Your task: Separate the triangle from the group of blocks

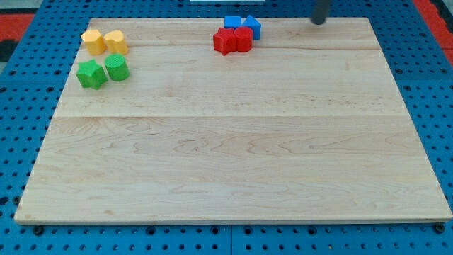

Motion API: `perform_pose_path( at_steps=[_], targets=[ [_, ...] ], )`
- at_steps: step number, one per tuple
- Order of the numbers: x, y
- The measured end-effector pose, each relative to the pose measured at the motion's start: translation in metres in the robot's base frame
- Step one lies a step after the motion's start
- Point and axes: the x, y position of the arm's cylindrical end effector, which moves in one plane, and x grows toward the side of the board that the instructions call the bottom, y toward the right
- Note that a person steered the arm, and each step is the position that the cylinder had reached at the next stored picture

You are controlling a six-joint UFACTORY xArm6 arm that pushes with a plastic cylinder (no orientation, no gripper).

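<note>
A group of blocks sits at the view's top centre: a blue cube (231,23), a blue block (251,27) with a peaked top that looks like the triangle, a red star-like block (224,42) and a red block (243,40). They touch each other. My tip (318,22) is at the view's top right, near the board's top edge, well to the right of the blue triangle and apart from it.
At the view's top left stand two yellow blocks (93,41) (115,42), with a green star (91,74) and a green rounded block (117,68) just below them. The wooden board (233,156) lies on a blue pegboard surface (14,106).
</note>
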Motion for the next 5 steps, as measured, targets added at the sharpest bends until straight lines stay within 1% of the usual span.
perform_pose_path(
  at_steps=[1,2,4,5],
  targets=[
    [0.002,-0.071],
    [0.006,-0.126],
    [0.065,-0.126],
    [0.105,-0.144]
  ],
)
